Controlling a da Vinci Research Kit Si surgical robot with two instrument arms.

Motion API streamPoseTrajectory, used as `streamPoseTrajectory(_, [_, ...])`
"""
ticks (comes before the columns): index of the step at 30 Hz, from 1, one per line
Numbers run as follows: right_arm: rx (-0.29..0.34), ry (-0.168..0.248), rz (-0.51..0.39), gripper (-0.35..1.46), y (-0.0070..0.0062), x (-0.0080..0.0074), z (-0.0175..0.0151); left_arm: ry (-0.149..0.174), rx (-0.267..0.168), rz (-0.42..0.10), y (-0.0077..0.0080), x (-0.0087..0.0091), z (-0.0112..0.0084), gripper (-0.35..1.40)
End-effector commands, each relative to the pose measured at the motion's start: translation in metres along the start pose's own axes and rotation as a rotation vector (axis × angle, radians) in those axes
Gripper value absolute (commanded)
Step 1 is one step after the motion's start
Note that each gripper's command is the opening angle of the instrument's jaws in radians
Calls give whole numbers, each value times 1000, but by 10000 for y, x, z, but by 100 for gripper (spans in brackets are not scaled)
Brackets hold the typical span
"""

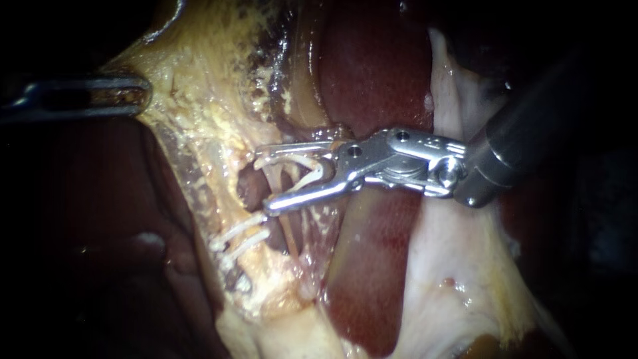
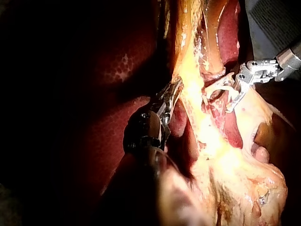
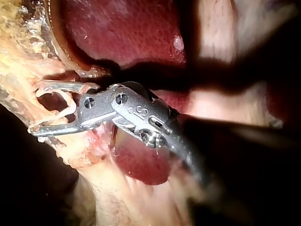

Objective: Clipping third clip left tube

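2 clips (image 1: 240, 234) on tube (image 1: 273, 182), near: done. 3rd clip (image 1: 300, 174): open in R instrument (image 1: 264, 179) wide jaws, not yet around tube, unclosed. L instrument (image 1: 136, 94) jaws clamped on tissue (image 1: 183, 100).

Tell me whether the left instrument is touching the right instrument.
Apart. The endoscope view shows the left instrument holding the yellow tissue at one edge, and the right instrument with its clip well across it, with bare tissue between them.

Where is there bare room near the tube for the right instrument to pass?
Bare: the liver strip below the right instrument, between yellow tissue and pale tissue. Crowded: along the tube, where its jaws hold a clip and two clips sit just below. The left instrument grips the yellow tissue's far edge.
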Motion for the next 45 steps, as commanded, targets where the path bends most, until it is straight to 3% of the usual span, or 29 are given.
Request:
streamPoseTrajectory(1, [3,-2,9,54,1,-5,3,2,-2,1,0,0,0,-35])
streamPoseTrajectory(5, [22,-9,58,54,0,-20,13,2,-2,0,-1,0,0,-35])
streamPoseTrajectory(11, [17,-70,78,54,4,-45,29,2,-2,0,-2,0,0,-35])
streamPoseTrajectory(14, [14,-74,82,54,8,-49,31,2,-3,-1,-4,0,-1,-35])
streamPoseTrajectory(28, [14,-83,81,55,16,-48,47,-1,-8,-3,-11,1,0,-35])
streamPoseTrajectory(32, [21,-84,181,53,15,-48,48,-1,-8,-3,-11,1,0,-35])
streamPoseTrajectory(38, [51,-82,264,53,13,-47,50,-1,-8,-3,-12,2,0,-35])
streamPoseTrajectory(45, [138,-68,326,53,3,-44,52,-1,-8,-3,-12,1,-1,-35])
